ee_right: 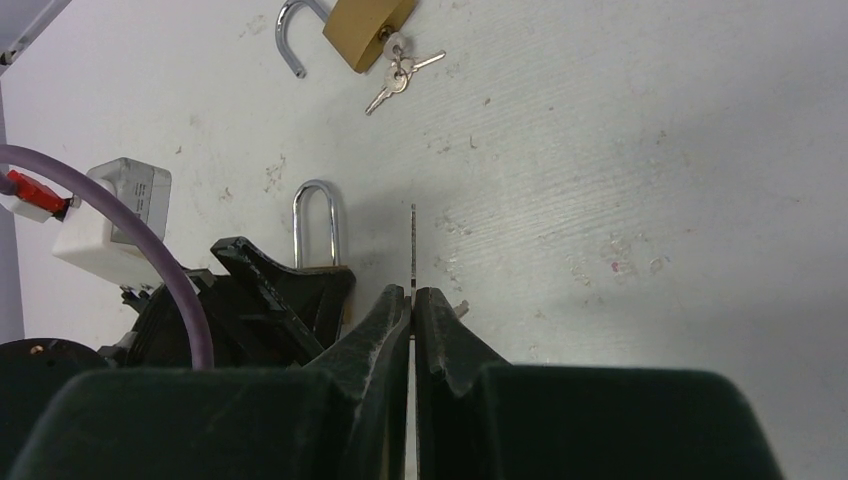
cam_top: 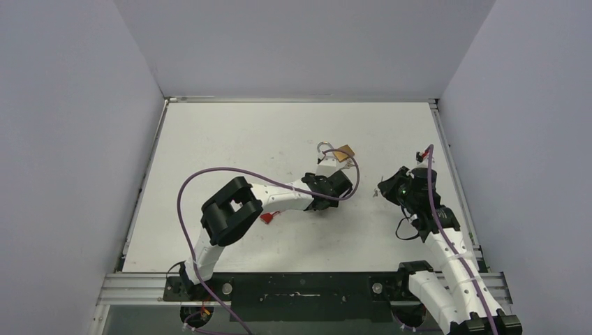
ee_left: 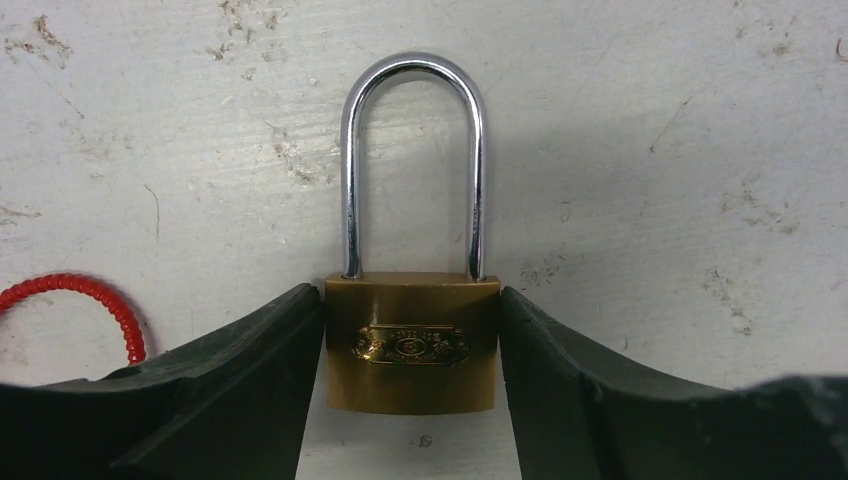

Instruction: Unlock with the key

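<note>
Padlock (ee_left: 411, 345), at lower centre of the left wrist view, is clamped by the left gripper (ee_left: 411, 300), shackle (ee_left: 412, 62) not yet released, while the key (ee_right: 413, 245) is pinched edge-on in the closed right gripper (ee_right: 412, 300), insertion and turning remaining.

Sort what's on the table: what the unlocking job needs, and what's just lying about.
Job: closed brass padlock, held by the left gripper; key, pinched in the right gripper.
Lying about: second padlock, shackle open, keys hanging from it; red coiled cord.

L claw (ee_left: 410, 296) pinches brass padlock (ee_left: 412, 385) w/ shackle (ee_left: 412, 62) shut; red coil (ee_left: 108, 298) at left.
</note>
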{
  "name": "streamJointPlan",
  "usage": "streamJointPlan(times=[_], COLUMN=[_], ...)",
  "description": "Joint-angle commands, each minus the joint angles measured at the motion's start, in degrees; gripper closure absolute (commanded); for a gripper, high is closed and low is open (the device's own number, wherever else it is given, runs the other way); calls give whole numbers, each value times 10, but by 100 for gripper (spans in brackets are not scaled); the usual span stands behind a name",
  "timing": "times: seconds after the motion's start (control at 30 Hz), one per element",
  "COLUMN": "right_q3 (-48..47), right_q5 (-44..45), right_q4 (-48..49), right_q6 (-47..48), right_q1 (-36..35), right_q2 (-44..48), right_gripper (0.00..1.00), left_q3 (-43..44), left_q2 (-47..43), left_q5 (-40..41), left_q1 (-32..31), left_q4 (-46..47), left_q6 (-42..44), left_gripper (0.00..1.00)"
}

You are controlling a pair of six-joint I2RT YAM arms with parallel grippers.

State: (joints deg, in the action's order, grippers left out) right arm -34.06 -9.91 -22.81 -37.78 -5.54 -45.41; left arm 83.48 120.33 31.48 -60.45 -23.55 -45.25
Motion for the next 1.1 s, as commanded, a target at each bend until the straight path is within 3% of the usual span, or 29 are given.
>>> streamJointPlan(times=[0.0,0.13,0.27,0.37,0.6,0.9,1.07], right_q3=[4,7,4,-3,-9,8,28], right_q5=[-11,-23,-31,-36,-50,-200,-211], right_q4=[19,21,11,0,-8,79,134], right_q6=[-8,-14,-16,-13,-13,5,3], right_q1=[5,5,5,5,5,-8,-91], right_q2=[17,26,29,31,37,26,26], right_gripper=[100,100,100,100,100,100,100], left_q3=[3,10,28,39,36,-58,-143], left_q2=[9,14,31,45,38,-117,-234], left_q5=[-31,-31,-32,-30,-46,-126,-189], left_q1=[-4,-13,-18,-20,-13,43,81], left_q4=[-65,-83,-120,-144,-140,-34,57], left_q6=[1,16,26,25,34,-7,-58], left_gripper=[41,44,34,34,66,71,74])
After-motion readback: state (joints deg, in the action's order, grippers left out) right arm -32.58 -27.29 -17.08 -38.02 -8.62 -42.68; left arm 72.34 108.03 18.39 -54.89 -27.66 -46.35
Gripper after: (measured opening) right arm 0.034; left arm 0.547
